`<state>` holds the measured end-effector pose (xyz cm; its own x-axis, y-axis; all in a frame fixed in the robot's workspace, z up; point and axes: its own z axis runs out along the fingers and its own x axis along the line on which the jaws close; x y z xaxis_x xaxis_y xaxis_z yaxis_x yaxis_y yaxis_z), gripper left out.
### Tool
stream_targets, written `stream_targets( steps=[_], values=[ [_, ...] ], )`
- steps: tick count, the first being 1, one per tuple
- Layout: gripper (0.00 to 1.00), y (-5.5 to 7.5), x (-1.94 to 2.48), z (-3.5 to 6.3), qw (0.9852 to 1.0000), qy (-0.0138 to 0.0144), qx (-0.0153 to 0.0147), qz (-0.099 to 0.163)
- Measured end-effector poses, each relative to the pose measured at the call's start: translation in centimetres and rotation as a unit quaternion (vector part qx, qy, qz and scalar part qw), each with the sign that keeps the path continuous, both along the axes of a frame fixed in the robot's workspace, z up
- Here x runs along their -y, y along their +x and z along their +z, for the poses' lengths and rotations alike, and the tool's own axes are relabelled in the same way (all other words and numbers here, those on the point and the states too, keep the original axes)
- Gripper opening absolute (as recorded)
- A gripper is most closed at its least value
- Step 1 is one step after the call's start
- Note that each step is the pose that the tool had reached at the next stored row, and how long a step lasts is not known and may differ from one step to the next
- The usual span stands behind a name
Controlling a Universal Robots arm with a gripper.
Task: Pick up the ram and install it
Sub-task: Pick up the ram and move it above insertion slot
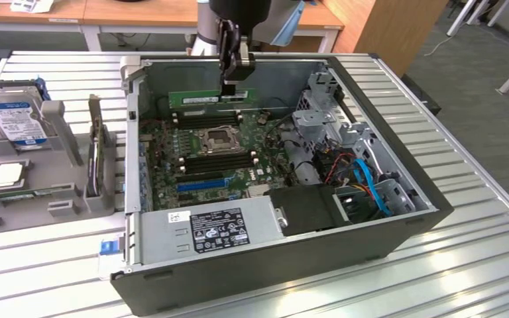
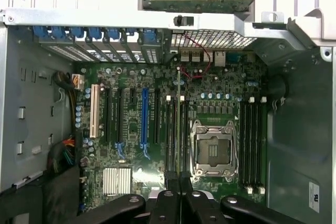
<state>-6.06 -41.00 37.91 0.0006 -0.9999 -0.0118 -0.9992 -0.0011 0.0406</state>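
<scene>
My gripper hangs inside the open top of the computer case, shut on the ram, a long green stick held level above the far part of the motherboard. In the wrist view the ram appears edge-on as a thin line running out from the black fingers of the gripper. It lies over the black memory slots beside the CPU socket. A second bank of memory slots lies on the socket's other side.
A power supply fills the case's near end, and a drive cage with blue and red cables sits on the exterior view's right. Outside the case on the exterior view's left stand a hard drive, a dark expansion card on edge and a processor chip.
</scene>
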Motion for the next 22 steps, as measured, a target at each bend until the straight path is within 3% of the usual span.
stream_targets(
  steps=[11,22],
  values=[
    [0.12,1.5,0.0,0.0,1.0,-0.0001,-0.0001,0.0],
    [0.12,1.7,0.0,-0.01,1.0,-0.0001,-0.0001,0.0]
  ],
)
